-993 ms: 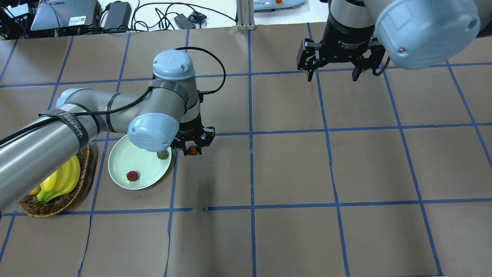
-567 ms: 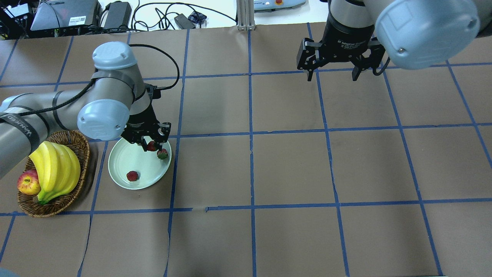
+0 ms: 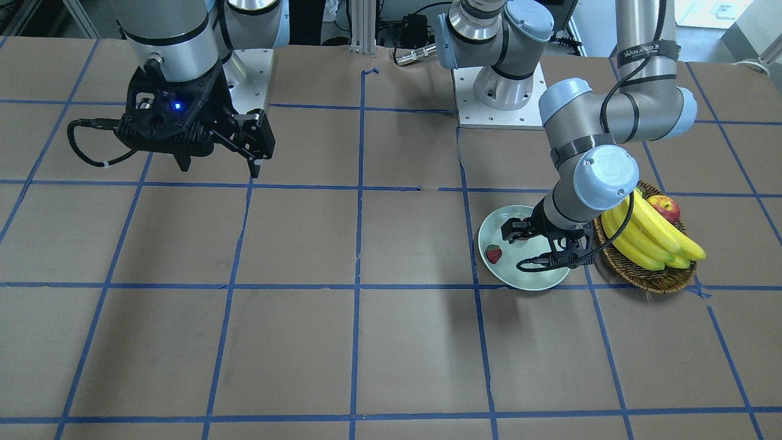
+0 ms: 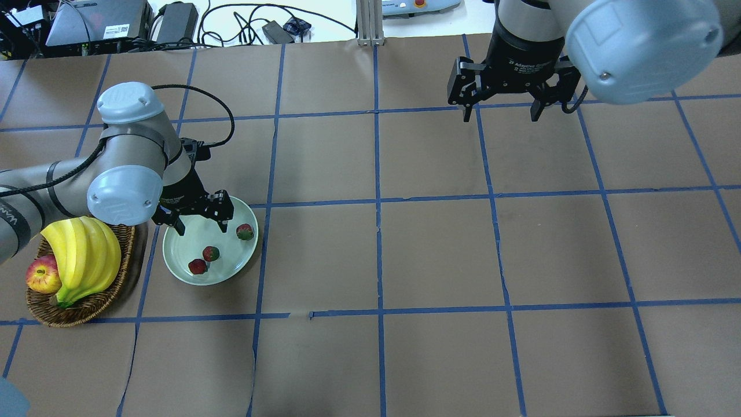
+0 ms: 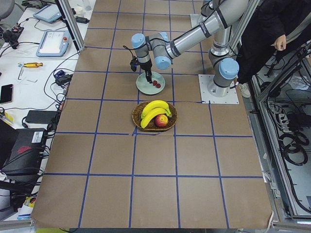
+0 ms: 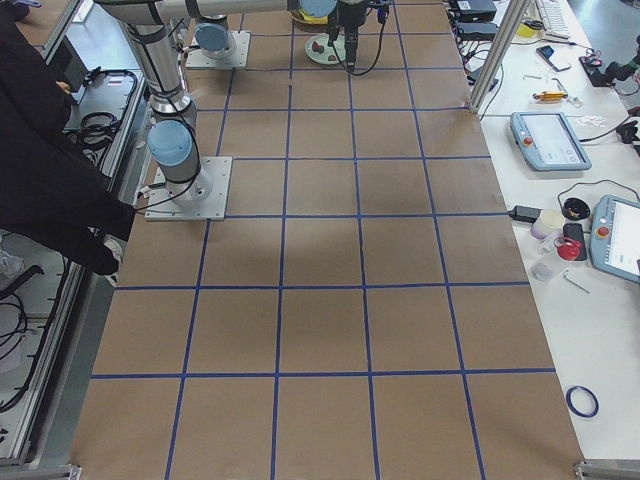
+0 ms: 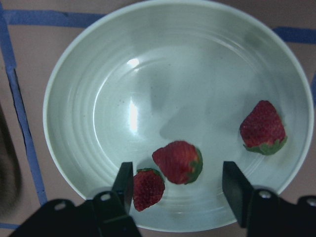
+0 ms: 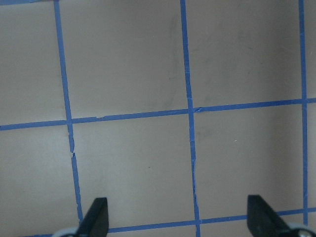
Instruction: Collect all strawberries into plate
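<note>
My left fingers [image 7: 234, 190] hang open over the plate [image 7: 64, 98], three strawberries [image 7: 177, 162] inside. Sinking while pulling away could knock one out.

- Overhead looks down from behind the robot [image 3: 498, 91]; front camera faces it.
- Side cameras look along the table [image 5: 155, 194].
- Left wrist camera, close, shares the plate [image 7: 173, 74] with overhead.

Silver arms [image 4: 58, 179], lt-blue caps [image 4: 124, 196], blk grippers [image 4: 201, 229] [image 4: 501, 117]
</note>
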{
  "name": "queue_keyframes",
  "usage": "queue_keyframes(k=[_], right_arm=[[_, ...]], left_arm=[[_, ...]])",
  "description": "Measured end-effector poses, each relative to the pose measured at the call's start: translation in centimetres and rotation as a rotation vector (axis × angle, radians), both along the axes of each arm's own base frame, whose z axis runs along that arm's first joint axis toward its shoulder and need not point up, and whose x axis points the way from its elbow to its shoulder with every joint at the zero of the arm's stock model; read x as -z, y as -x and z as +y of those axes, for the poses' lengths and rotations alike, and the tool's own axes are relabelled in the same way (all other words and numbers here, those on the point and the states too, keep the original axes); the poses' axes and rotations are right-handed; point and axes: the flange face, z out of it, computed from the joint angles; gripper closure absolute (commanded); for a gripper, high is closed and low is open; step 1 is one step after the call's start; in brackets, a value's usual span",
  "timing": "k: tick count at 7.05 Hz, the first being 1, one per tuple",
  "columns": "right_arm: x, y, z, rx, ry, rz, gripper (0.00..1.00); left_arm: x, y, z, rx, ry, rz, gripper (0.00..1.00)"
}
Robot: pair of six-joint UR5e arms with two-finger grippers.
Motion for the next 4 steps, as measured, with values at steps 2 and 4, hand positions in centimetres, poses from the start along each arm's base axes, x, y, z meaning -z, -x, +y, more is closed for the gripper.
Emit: queue_keyframes(k=[2,4], right_arm=[[0.0,0.0,0.0,0.0,-0.001,0.0,0.0],[0.1,-0.1,0.1,-0.002,-0.002,-0.003,0.0]], left_arm=[[-5.7,1.1,-0.7,0.019,0.093,-0.007,0.0],[-15.3,4.8,-1.8,0.064,0.154,-0.011,0.0]])
